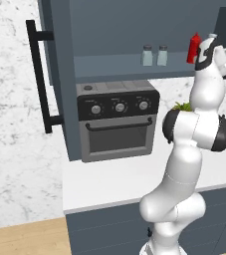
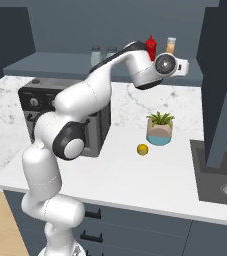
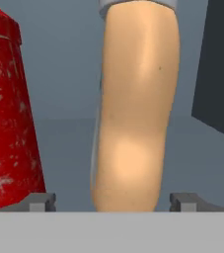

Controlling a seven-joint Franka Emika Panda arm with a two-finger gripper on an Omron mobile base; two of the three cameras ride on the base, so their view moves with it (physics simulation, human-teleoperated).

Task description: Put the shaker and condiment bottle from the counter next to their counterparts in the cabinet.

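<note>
Left base view: two small translucent pale blue-grey shakers with grey caps [image 1: 154,55] side by side on the shelf of the dark slate-blue wall cabinet [image 1: 114,67]; slim red squeeze bottle [image 1: 193,48] further right, just beside the white arm.

Right base view: tall slim orange condiment bottle with white cap [image 2: 171,45] upright on the shelf, just right of the red bottle, wrist close in front. Flat white bench [image 2: 135,175] below.

Hand view: orange body between the grey fingertips [image 3: 40,201], pincer [image 3: 115,202] spread wide, gaps either side, not gripping. Probably light, rigid, smooth plastic, somewhat slippery and easily tipped; best taken round the mid-body, below the cap.
</note>
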